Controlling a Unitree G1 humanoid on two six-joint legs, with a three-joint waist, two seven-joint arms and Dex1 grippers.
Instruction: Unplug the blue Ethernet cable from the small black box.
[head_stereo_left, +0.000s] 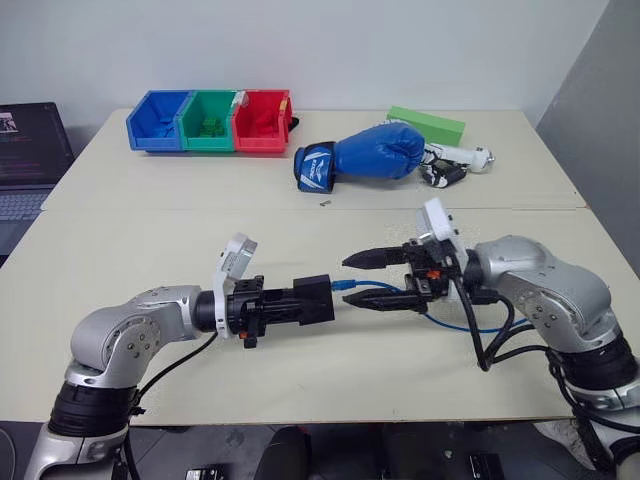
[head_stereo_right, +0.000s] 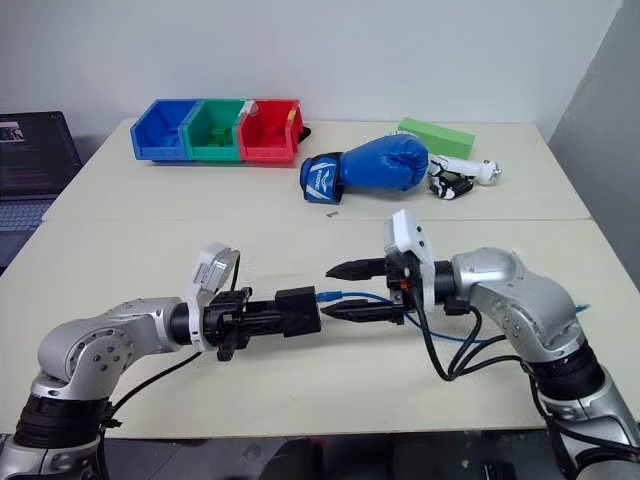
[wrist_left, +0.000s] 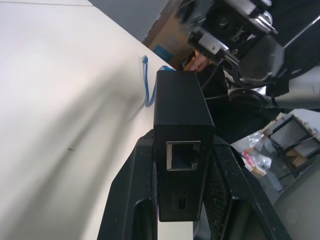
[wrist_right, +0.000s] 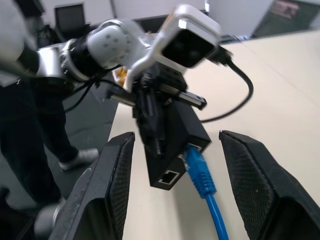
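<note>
right wrist view: blue cable (wrist_right: 202, 177) plug still in the black box (wrist_right: 175, 145), between spread right fingers (wrist_right: 260, 180). left fingers (wrist_left: 125, 200) clenched on box above the worktop (head_stereo_left: 150, 250).

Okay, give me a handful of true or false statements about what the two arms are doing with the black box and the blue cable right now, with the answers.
1. The left tool is shut on the small black box. True.
2. The right tool is clamped on the blue Ethernet cable. False: its fingers stand apart around the plug.
3. The box rests on the table. False: it is held above it.
4. A blue boxing glove lies beyond the arms. True.
</note>
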